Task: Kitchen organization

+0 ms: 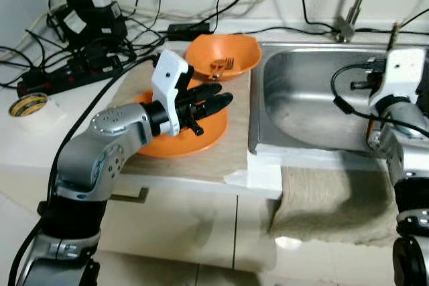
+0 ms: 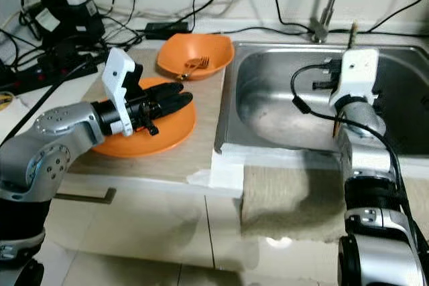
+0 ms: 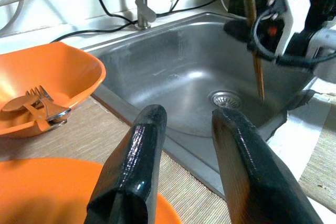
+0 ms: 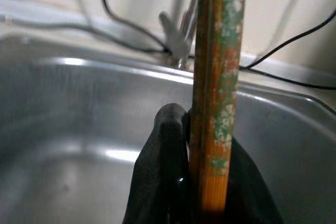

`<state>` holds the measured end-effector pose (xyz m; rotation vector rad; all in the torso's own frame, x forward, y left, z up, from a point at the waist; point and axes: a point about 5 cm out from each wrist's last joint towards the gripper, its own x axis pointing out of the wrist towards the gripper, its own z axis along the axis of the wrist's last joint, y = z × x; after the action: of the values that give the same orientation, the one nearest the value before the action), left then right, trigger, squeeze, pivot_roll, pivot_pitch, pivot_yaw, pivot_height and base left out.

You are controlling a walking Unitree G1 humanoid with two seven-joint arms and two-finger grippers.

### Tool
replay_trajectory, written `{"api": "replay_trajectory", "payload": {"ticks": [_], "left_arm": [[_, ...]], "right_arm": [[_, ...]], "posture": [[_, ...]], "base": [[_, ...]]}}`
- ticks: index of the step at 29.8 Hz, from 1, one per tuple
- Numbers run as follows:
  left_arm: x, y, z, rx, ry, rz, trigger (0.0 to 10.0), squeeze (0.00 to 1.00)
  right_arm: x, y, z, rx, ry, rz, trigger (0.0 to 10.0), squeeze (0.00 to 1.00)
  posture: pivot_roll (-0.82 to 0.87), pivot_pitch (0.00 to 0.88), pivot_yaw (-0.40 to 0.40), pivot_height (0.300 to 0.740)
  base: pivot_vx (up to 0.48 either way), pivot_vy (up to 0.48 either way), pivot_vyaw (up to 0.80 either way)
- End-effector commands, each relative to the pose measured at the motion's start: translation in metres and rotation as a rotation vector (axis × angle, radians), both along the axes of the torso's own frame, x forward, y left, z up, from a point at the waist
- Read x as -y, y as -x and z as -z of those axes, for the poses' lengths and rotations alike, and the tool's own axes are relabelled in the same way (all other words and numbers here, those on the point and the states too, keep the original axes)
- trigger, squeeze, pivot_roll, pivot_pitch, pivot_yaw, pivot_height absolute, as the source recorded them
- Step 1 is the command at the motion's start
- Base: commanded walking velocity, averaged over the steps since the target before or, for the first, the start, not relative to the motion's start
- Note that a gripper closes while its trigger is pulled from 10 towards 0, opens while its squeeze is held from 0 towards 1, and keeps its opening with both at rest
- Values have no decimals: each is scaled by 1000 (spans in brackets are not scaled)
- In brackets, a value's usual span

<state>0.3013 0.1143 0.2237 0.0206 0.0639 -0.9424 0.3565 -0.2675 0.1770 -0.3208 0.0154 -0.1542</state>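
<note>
Left gripper (image 1: pixel 213 100): held over the orange plate (image 1: pixel 171 144), black fingers (image 3: pixel 137 150) spread apart with nothing between them, pointed toward the sink.

Right gripper (image 4: pixel 197 182): raised over the sink basin (image 1: pixel 315 98), fingers clamped on a pair of wooden chopsticks (image 4: pixel 215 77); sticks upright, patterned green and pale along the shaft, plain orange-brown at the end near the grip. In the left wrist view, same chopsticks (image 3: pixel 253 35) seen standing above the drain (image 3: pixel 226 98).

Orange plate: flat on a beige mat (image 1: pixel 221 155) on the counter, just beside the sink's left edge.

Orange bowl (image 1: pixel 222 55): behind the plate, on the same mat, near the sink's rear corner; held an orange fork (image 3: pixel 39 109) and a second orange utensil, type unclear.

Sink basin: stainless steel, faucet (image 1: pixel 352 11) at the rear rim.

Cloth (image 1: pixel 328 199): beige, draped over the counter front below the sink.

Power strip and tangle of black cables (image 1: pixel 74 58): on the white counter at far left, behind the mat.

Tape roll (image 1: pixel 28 105): yellow, lying flat at the counter's left edge, well apart from the plate.
</note>
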Motion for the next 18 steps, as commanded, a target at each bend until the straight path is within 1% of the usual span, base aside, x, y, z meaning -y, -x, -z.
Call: {"api": "replay_trajectory", "payload": {"ticks": [1,2,3,4,5,8,10,12,13,14,16,18], "left_arm": [[-1,0,-5,12,-10,2,10000,0],[-1,0,-5,12,-11,1,10000,0],[-1,0,-5,12,-11,1,10000,0],[-1,0,-5,13,-10,-1,10000,0],[-1,0,-5,13,-9,-1,10000,0],[-1,0,-5,14,-8,-4,10000,0],[-1,0,-5,13,-8,-4,10000,0],[-1,0,-5,13,-7,-6,10000,0],[-1,0,-5,13,-7,-6,10000,0],[-1,0,-4,13,-6,-6,10000,0],[0,0,-4,13,-5,-7,10000,0],[0,0,-4,14,-4,-9,10000,0]], "right_arm": [[-6,-6,-6,-2,84,-43,10000,0],[-7,-7,-2,-36,141,-56,10000,0],[-7,-7,-2,-36,141,-56,10000,0],[-8,-8,7,-84,226,-83,10000,0],[-8,-8,10,-103,270,-93,10000,0],[-9,-10,14,-146,365,-132,10000,0],[-9,-10,15,-153,374,-140,10000,0],[-9,-11,15,-165,425,-150,10000,0],[-9,-11,15,-165,425,-150,10000,0],[-9,-12,16,-176,461,-156,10000,0],[-10,-12,22,-215,565,-186,10000,0],[-10,-11,28,-246,631,-216,10000,0]], "posture": [[16,0,85,736],[18,0,84,736],[18,0,84,736],[19,0,83,736],[19,0,82,736],[18,0,81,736],[18,0,79,736],[17,0,78,736],[17,0,78,736],[17,0,77,736],[17,0,76,736],[17,0,76,736]], "base": [[0,0,0],[0,0,0],[0,0,0],[0,0,0],[0,0,0],[0,0,0],[0,0,0],[0,0,0],[0,0,0],[0,0,0],[0,0,0],[0,0,0]]}}
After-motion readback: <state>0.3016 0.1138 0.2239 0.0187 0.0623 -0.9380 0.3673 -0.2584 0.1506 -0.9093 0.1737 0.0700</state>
